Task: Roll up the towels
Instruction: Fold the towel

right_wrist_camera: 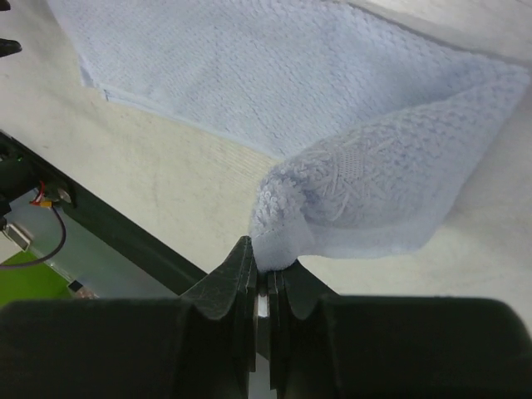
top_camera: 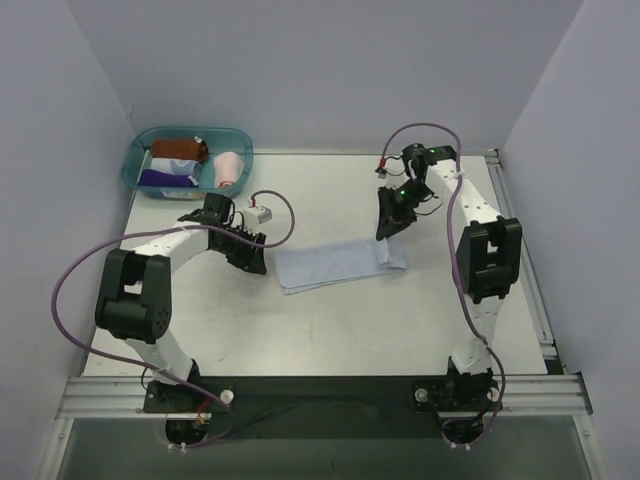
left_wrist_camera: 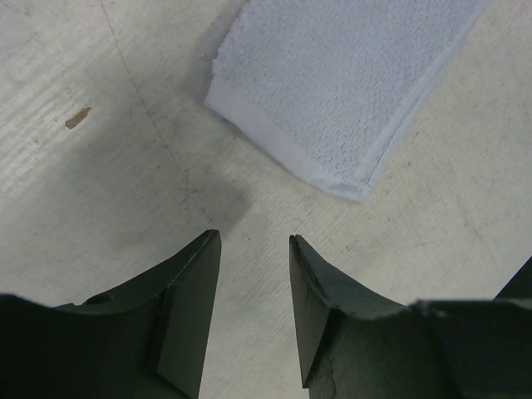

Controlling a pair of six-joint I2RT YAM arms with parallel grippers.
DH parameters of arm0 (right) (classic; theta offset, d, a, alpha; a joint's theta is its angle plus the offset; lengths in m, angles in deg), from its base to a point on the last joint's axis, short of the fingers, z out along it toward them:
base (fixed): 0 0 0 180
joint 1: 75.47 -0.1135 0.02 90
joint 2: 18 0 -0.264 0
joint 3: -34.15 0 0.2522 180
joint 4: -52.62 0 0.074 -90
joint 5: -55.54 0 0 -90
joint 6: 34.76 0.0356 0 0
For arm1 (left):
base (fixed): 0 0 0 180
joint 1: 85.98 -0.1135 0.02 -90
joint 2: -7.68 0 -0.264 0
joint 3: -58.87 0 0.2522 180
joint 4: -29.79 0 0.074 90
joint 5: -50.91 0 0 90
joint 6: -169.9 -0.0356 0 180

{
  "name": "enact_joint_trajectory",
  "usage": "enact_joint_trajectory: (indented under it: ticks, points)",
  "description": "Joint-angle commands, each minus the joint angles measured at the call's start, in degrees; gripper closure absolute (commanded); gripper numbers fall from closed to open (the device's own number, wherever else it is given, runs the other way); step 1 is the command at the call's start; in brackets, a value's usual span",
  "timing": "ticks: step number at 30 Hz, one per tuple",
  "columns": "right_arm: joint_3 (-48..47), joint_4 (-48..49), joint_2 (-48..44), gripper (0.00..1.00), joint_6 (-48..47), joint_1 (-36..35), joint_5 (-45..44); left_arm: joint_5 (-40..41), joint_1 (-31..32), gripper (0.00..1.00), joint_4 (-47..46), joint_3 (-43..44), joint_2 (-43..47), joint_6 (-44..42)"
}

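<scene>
Light blue terry cloth made up the towel (top_camera: 335,265), a long folded strip lying on the table (top_camera: 330,340) between the two grippers. Its long axis ran from one gripper to the other, and the end by the right gripper lay slightly farther from the arm bases. The right gripper (right_wrist_camera: 266,270) was clamped on a corner of that end, lifting and curling it above the strip. The left gripper (left_wrist_camera: 253,249) held nothing, jaws apart, with the towel's other short end just ahead of its fingertips and not touching them. Beyond the left gripper a teal tub (top_camera: 135,165) held rolled cloths, among them a pink roll (top_camera: 229,168).
</scene>
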Motion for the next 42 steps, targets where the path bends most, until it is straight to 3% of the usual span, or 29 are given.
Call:
enact_joint_trajectory:
  ticks: [1, 6, 23, 26, 27, 30, 34, 37, 42]
  points:
    - [-3.34, -1.02, 2.73, 1.0, 3.05, -2.63, 1.19, -1.26, -0.02, 0.51, -2.9, 1.93, -2.01, 2.36]
    - [-6.16, 0.03, 7.82, 1.0, 4.98, -6.85, -0.39, -2.4, 0.25, 0.51, -4.22, 2.02, -2.89, 3.6]
    - [-9.41, 3.73, 16.18, 1.0, 8.58, -10.72, 0.04, -2.31, 1.12, 0.47, -4.57, -1.41, -0.52, 3.6]
    - [-9.5, 4.17, 16.88, 0.91, 8.94, -10.99, 0.22, -2.31, 1.39, 0.46, -4.58, -2.02, 0.62, 3.42]
    - [-9.32, 4.34, 17.23, 0.83, 9.11, -10.9, 0.22, -2.23, 1.48, 0.45, -4.58, -2.2, 0.97, 3.42]
    - [-8.97, 4.34, 17.06, 0.7, 9.73, -11.08, 2.05, -2.31, 2.18, 0.45, -4.66, -2.37, 2.11, 3.68]
    - [-7.74, 4.43, 10.39, 0.54, 8.77, -10.64, 5.49, -4.94, 3.67, 0.46, -4.66, -1.93, 3.87, 5.09]
    - [-9.05, 4.43, 5.99, 0.56, 6.75, -7.92, 6.81, -5.22, 6.65, 0.48, -5.54, -1.5, 5.02, 5.97]
    - [-11.7, 4.34, 8.44, 0.76, 3.76, -3.08, 4.09, -3.46, 10.52, 0.55, -5.89, 0.96, 1.07, 6.84]
